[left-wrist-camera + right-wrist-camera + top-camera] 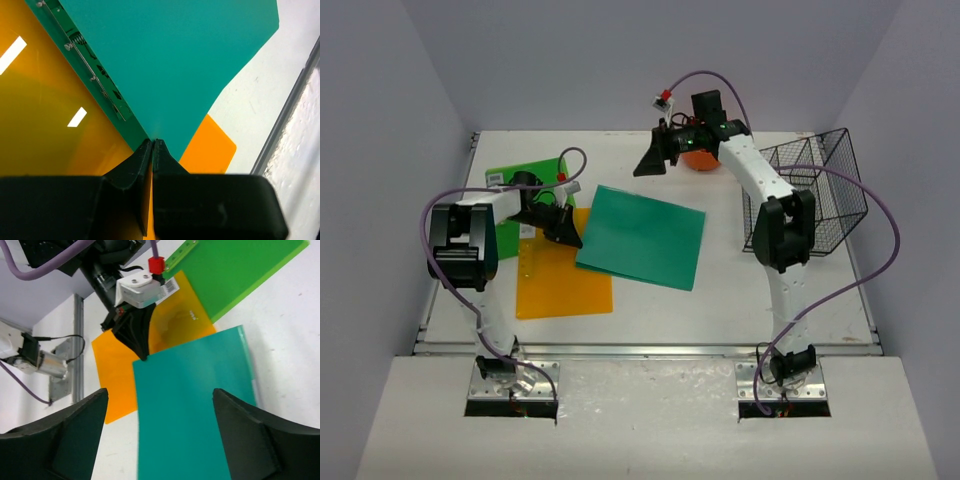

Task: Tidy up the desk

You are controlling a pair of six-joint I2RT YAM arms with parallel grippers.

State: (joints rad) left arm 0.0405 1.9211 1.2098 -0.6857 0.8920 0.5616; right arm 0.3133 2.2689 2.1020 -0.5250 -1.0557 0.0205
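Note:
On the white desk (pixel 740 290) a teal folder (pixel 640 235) lies across the middle, overlapping an orange folder (pixel 560 280). A green folder (pixel 510 172) lies further back on the left. My left gripper (pixel 567 236) is shut on the teal folder's left corner. In the left wrist view its fingertips (pixel 152 142) meet at that corner of the teal folder (pixel 170 60), over the orange folder (pixel 45 125). My right gripper (pixel 648 162) hangs open above the teal folder's far edge. Its view looks down on the teal folder (pixel 190 410) between wide jaws (pixel 160 415).
A black wire basket (pixel 815 190) stands at the desk's right side behind the right arm. An orange object (pixel 700 163) sits at the back, partly hidden by the right wrist. The metal rail (pixel 650 349) runs along the front edge. Lavender walls enclose the desk.

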